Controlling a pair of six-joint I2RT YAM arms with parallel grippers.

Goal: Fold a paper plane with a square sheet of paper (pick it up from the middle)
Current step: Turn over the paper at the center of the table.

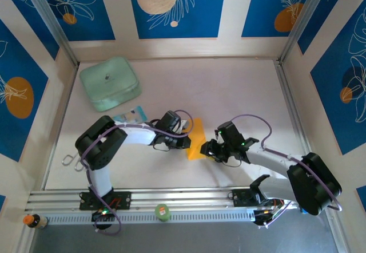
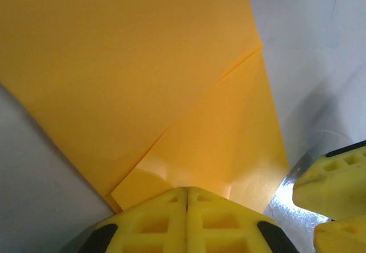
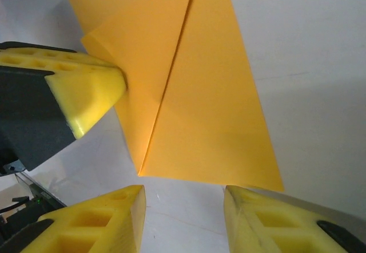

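While left claw sits pinched shut on the part-folded square sheet of paper, right claw stands part-open, empty, just beside sheet. Mid-fold, I'd say; next prob. needs right to grip a flap & crease.

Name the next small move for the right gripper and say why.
Probably ease the right gripper forward and close it on the near edge of the paper. Its jaws stand open just short of that edge, while the left gripper is shut on the folded flap.

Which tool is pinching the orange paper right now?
The left tool: its fingers are shut on the edge of the folded paper. The right tool has its fingers apart, holding nothing.
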